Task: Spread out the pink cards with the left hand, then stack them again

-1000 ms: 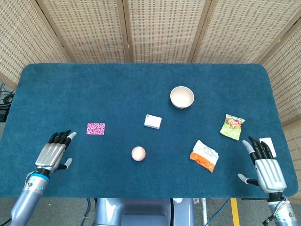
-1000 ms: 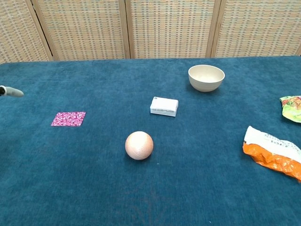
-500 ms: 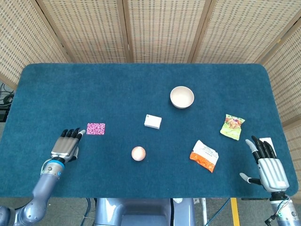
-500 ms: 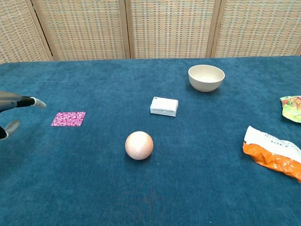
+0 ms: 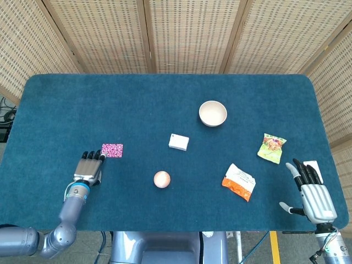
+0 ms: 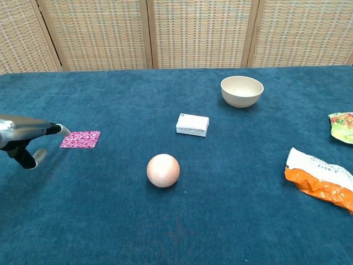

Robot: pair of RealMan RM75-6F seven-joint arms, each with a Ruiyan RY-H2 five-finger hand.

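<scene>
my right hand (image 5: 313,195) is sitting at the near right corner of the blue table (image 5: 137,104), palm down, fingers apart and holding nothing, just short of a white card (image 5: 314,169) at the table's edge. i'm holding my left hand (image 5: 89,170) flat and low on the near left side, fingers stretched forward and grasping nothing, fingertips (image 6: 59,130) reaching just up to the near edge of the pink cards (image 5: 112,150); i cannot tell whether they are touching. the cards are lying as one neat stack on the cloth. a peach ball (image 5: 161,179) is sitting near the middle front, with an orange snack bag (image 5: 239,182) to its right. beyond those, a small white box (image 5: 179,142) is lying near the centre and a green snack bag (image 5: 271,148) near the right edge. farthest back, a cream bowl (image 5: 213,113) is standing upright.
</scene>
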